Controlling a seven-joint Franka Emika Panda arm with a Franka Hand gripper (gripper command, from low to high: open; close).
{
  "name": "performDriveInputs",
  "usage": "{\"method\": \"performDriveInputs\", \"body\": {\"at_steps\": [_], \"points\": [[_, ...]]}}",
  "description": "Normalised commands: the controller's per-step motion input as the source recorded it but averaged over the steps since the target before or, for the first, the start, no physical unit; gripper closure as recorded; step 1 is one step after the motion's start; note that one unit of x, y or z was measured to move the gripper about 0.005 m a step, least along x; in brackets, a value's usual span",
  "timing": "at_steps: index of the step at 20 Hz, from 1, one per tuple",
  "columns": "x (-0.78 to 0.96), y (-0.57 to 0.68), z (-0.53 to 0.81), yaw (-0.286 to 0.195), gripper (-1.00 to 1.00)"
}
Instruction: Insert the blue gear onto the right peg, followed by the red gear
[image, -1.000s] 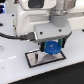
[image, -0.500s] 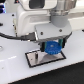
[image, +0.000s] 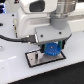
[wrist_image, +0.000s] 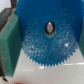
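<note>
My gripper (image: 51, 46) is shut on the blue gear (image: 52, 50) and holds it flat, just above the grey black-edged plate (image: 37, 56). In the wrist view the blue gear (wrist_image: 47, 45) fills the picture, with a green finger pad (wrist_image: 8, 42) pressed on its toothed rim. Its centre hole (wrist_image: 49, 27) shows something grey-dark inside; I cannot tell if that is the right peg, which is otherwise hidden under the gear. A small dark pin (image: 35, 60) stands on the plate towards the exterior view's left. A red sliver (wrist_image: 20, 81) shows at the wrist picture's edge; the red gear is otherwise out of view.
The white table (image: 15, 70) lies around the plate. The arm's white body (image: 35, 20) and a black cable (image: 12, 36) stand behind the plate in the exterior view.
Barely any visible change; the gripper with the blue gear stays over the plate, perhaps slightly lower.
</note>
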Motion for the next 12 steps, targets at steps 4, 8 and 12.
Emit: {"method": "performDriveInputs", "body": {"at_steps": [4, 8, 12], "points": [[0.17, 0.01, -0.14, 0.000, 1.00], [0.09, 0.01, -0.12, 0.000, 1.00], [0.00, 0.09, 0.05, 0.000, -1.00]]}}
